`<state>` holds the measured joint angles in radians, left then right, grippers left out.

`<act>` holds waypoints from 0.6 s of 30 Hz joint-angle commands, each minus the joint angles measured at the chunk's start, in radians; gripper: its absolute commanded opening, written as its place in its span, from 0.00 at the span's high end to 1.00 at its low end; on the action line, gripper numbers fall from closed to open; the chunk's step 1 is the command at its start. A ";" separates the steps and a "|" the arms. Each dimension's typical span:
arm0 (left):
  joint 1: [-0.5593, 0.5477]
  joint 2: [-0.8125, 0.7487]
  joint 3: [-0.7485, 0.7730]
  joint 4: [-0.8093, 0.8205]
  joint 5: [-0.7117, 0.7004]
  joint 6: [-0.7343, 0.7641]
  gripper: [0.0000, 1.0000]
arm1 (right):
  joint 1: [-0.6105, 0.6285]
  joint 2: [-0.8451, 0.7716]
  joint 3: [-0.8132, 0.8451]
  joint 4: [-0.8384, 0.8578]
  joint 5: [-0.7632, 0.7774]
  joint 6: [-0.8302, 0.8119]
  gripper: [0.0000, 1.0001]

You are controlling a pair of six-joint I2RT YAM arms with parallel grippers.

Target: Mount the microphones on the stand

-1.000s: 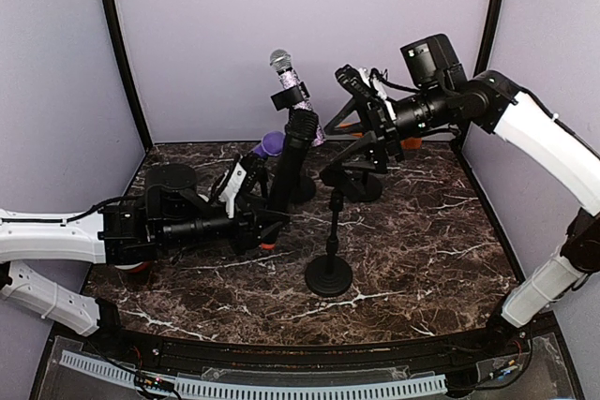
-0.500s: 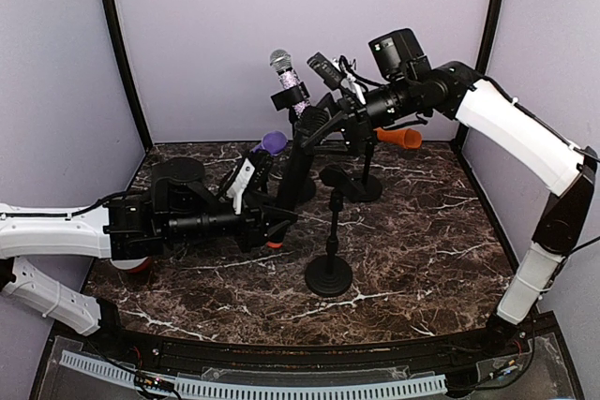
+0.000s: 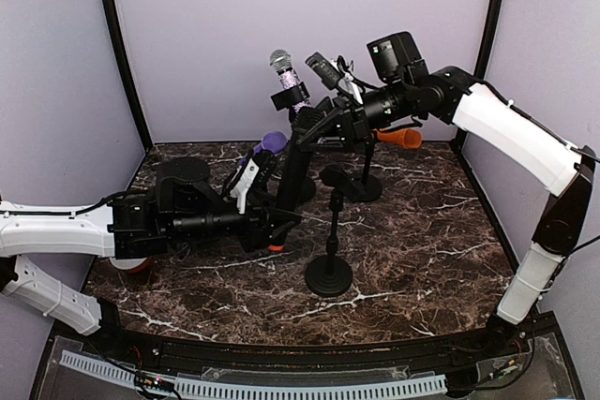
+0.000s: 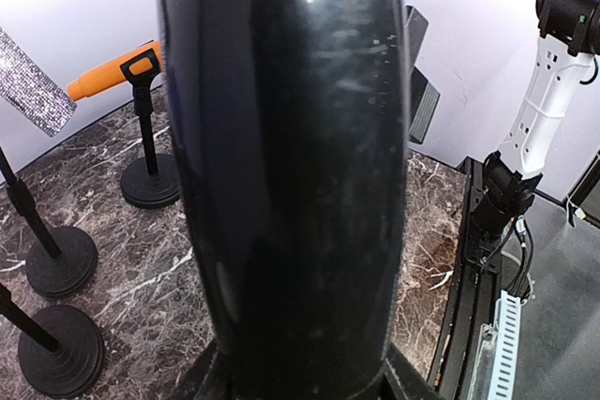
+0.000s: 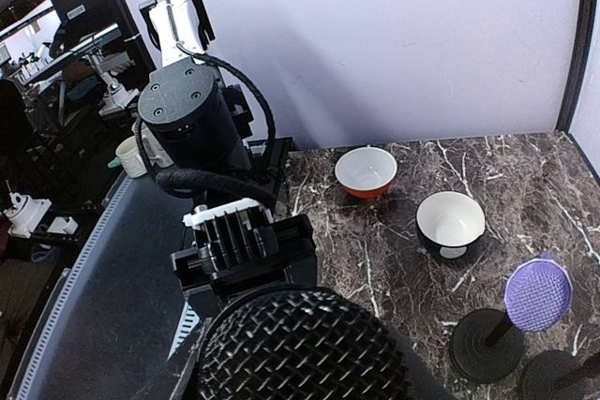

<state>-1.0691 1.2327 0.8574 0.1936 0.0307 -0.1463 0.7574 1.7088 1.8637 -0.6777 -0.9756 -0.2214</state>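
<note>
My left gripper is opening around the black microphone near its orange end, the microphone upright, leaning a little right. Its black barrel fills the left wrist view. My right gripper is at the microphone's head, jaws closed on the black mesh. The glittery lilac microphone, the purple one and the orange one each sit on a stand at the back. An empty stand is at the middle.
A white-and-red bowl and a white-and-black bowl sit at the table's left, seen in the right wrist view. Round black stand bases cluster at the back. The purple wall and black corner posts close the area.
My right gripper has swung left from beside the orange microphone's stand to the black microphone's head. My left arm has shifted slightly right with the microphone in it.
</note>
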 commanded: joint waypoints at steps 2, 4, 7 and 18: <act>-0.002 0.002 0.031 0.050 -0.024 0.013 0.52 | 0.006 -0.044 -0.004 0.070 -0.067 0.045 0.82; -0.002 0.003 0.032 0.058 -0.028 0.020 0.52 | 0.006 -0.047 -0.010 0.075 -0.070 0.049 0.82; -0.002 0.001 0.030 0.070 -0.023 0.030 0.59 | 0.006 -0.049 -0.016 0.078 -0.067 0.050 0.82; -0.002 -0.017 0.015 0.087 -0.015 0.044 0.90 | 0.000 -0.076 -0.017 0.021 -0.046 -0.008 0.40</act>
<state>-1.0702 1.2381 0.8619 0.2375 0.0170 -0.1379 0.7574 1.6875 1.8431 -0.6258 -0.9871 -0.2111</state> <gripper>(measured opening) 0.359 0.485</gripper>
